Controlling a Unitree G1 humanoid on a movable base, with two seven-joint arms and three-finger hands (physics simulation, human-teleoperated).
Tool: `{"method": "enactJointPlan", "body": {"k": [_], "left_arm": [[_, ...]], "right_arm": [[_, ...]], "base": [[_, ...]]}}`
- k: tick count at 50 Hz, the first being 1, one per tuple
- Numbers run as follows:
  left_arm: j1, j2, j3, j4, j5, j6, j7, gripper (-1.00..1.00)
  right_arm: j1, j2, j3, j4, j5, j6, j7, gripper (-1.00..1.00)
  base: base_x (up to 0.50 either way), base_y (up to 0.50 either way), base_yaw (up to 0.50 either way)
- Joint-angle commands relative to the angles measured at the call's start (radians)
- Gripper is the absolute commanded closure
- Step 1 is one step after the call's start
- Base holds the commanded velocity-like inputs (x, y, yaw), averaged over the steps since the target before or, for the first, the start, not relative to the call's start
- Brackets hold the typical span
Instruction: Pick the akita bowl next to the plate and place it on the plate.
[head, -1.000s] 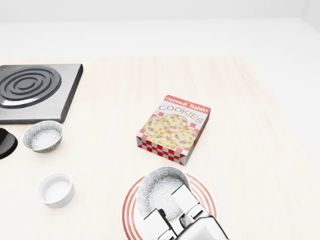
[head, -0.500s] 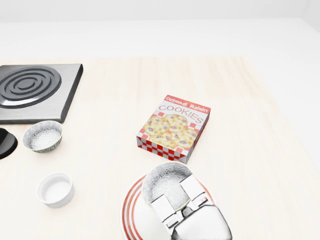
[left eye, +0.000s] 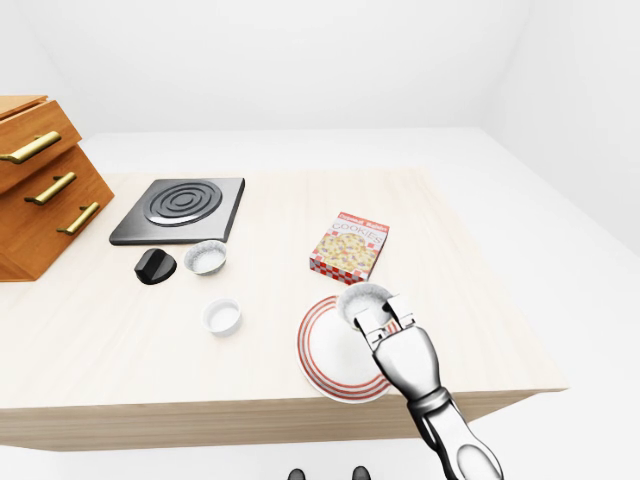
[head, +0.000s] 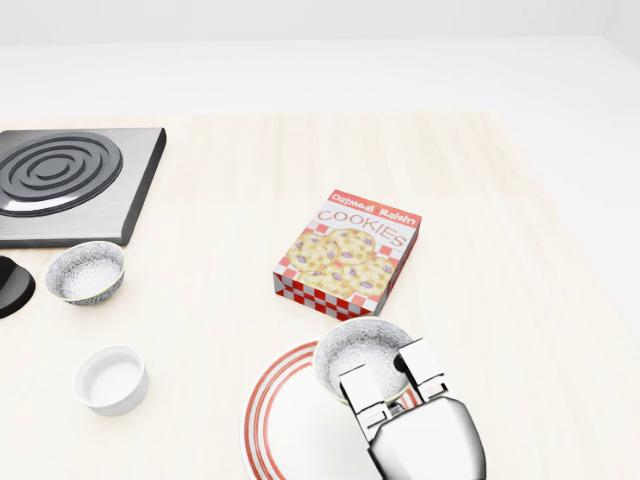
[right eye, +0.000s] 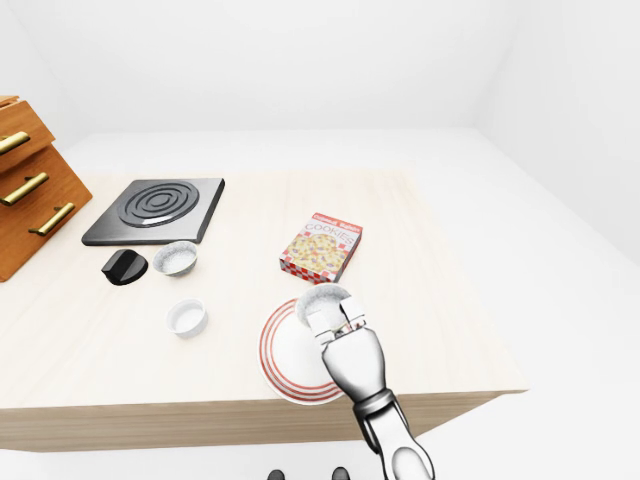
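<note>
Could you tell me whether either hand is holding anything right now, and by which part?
The right hand holds the akita bowl: its fingers pinch the rim at the bowl's lower edge in the head view, over the plate.

Cookie box (head: 348, 262) ctr; hotplate (head: 70, 180) top-left; white ramekin (head: 111, 378) below patterned bowl (head: 86, 272).

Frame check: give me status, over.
Right hand shut on akita bowl; left hand not in view. Bowl at top-right rim of plate, seated or lifted unclear. Cookie box close above, head view.

Table (head: 230, 200): hob (head: 60, 180), cookie box (head: 350, 258), plate (head: 262, 402), ramekin (head: 110, 378).
</note>
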Motion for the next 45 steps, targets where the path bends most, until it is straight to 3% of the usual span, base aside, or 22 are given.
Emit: {"method": "enactJointPlan", "body": {"k": [1, 45], "left_arm": [[0.001, -0.002, 0.001, -0.004, 0.002, 0.0, 0.003, -1.0], [0.0, 0.003, -0.008, 0.012, -0.001, 0.0, 0.003, -1.0]], "right_arm": [[0.005, 0.005, -0.003, 0.041, 0.045, 0.0, 0.0, 1.0], [0.028, -0.005, 0.087, 0.042, 0.012, 0.0, 0.0, 1.0]], "base": [[0.0, 0.0, 0.0], [0.0, 0.0, 0.0]]}}
